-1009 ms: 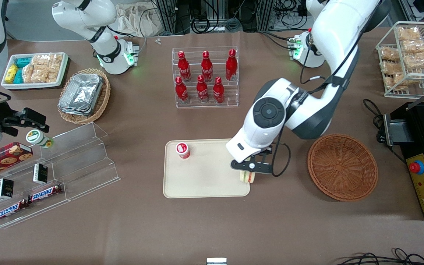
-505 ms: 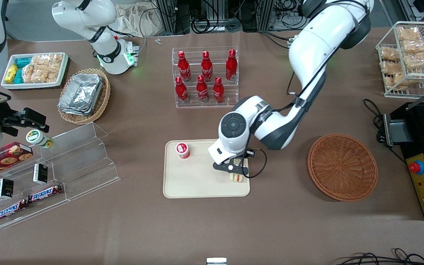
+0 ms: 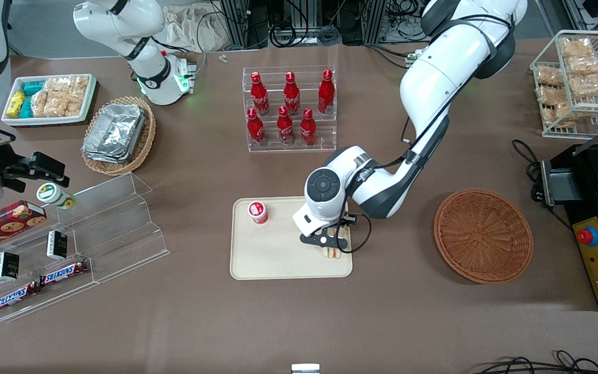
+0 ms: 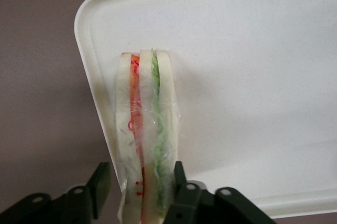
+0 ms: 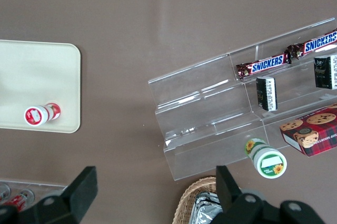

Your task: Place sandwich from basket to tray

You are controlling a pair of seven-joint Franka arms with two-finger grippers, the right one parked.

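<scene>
The sandwich (image 3: 332,253) (image 4: 145,134), pale bread with orange and green filling in clear wrap, stands on edge on the cream tray (image 3: 273,259) (image 4: 253,66), close to the tray's rim at the end nearest the basket. My left gripper (image 3: 329,244) (image 4: 141,169) is straight above it, open, with the sandwich between its fingers (image 4: 100,184). One finger lies against the wrap and the other stands a little apart from it. The reddish-brown wicker basket (image 3: 483,235) sits on the table toward the working arm's end and holds nothing.
A small red-capped bottle (image 3: 258,212) (image 5: 41,113) stands on the tray's corner toward the parked arm. An acrylic rack of red cola bottles (image 3: 291,109) is farther from the camera than the tray. A clear stepped shelf (image 3: 96,228) with snacks lies toward the parked arm's end.
The arm carried the sandwich from the tray's edge inward over the tray and lowered it. The fingers have since parted around it.
</scene>
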